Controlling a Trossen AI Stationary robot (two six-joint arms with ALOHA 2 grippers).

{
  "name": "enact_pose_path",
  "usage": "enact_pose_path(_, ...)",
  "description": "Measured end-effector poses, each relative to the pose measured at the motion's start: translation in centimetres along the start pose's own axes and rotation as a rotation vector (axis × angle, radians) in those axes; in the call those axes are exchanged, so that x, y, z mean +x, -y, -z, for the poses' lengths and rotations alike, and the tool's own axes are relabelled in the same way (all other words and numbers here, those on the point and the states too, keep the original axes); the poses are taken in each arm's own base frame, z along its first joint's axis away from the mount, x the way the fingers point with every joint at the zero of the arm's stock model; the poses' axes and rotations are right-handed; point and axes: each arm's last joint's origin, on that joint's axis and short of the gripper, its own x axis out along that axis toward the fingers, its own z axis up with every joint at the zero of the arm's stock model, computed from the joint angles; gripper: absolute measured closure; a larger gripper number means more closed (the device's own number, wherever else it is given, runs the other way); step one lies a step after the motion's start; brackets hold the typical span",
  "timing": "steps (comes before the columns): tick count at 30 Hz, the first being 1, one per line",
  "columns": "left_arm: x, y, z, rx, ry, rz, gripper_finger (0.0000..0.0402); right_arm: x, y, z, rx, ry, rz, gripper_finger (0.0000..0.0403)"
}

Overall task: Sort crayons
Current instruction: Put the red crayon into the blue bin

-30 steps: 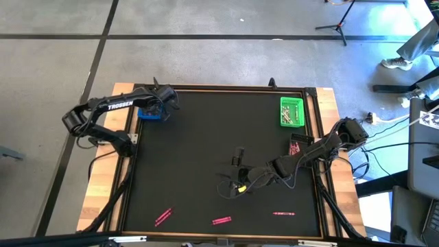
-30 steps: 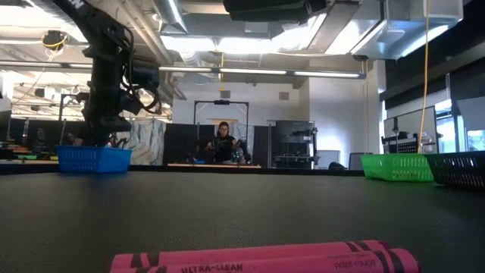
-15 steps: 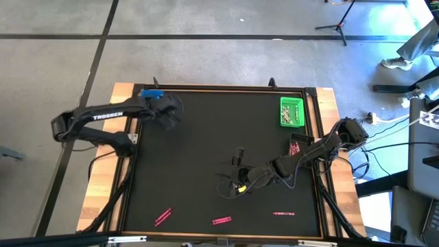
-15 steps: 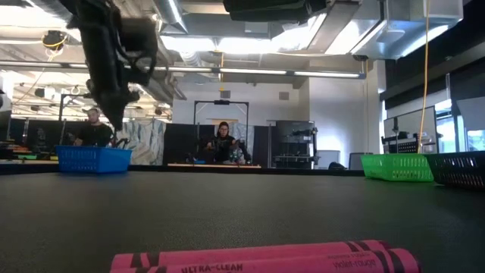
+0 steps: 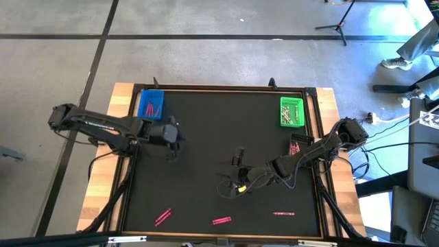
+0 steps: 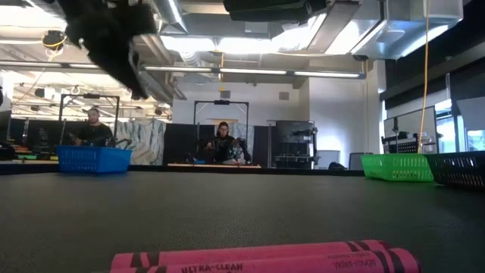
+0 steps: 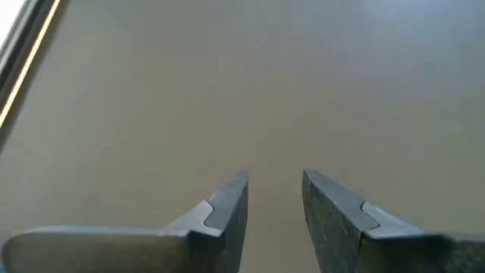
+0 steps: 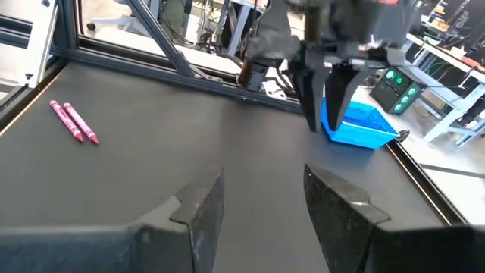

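Pink crayons (image 5: 162, 217) lie along your near table edge — some sit in the blue tray (image 5: 151, 105). Left gripper (image 5: 172, 139) hovers empty, jaws parted narrowly; right gripper (image 5: 236, 185) rests open. Next: reach for 1 crayon.

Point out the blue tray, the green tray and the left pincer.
blue tray (image 5: 143, 104): high view, on its left rim.
green tray (image 5: 282, 113): high view, on its left rim.
left pincer (image 7: 274, 199): left wrist view, midway between its open fingertips, nothing held.

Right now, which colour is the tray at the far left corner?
Blue; the tray shows best in the high view.
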Motion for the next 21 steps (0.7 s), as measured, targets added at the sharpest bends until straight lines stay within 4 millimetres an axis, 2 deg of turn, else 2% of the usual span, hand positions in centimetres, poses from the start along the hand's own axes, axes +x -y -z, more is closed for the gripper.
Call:
enact_pose_path(5, -0.6, 1.8, -1.2, 0.05, 0.166, 0.078, 0.0286, 0.0, -0.1, 0.0, 0.024, 0.002, -0.023, 0.0221)
enact_pose_path(10, -1.0, 2.2, -2.7, 0.015, 0.322, 0.106, 0.0286, 0.0, -0.1, 0.0, 0.023, -0.001, -0.027, 0.0221)
enact_pose_path(15, -0.8, 2.8, -2.5, 0.04, 0.297, 0.153, 0.0272, 0.0, -0.1, 0.2, 0.014, -0.014, -0.029, 0.0221)
enact_pose_path(21, -0.4, 4.8, -1.7, 0.098, 0.208, 0.304, 0.0232, 0.0, -0.1, 0.2, 0.023, -0.015, -0.029, 0.0221)
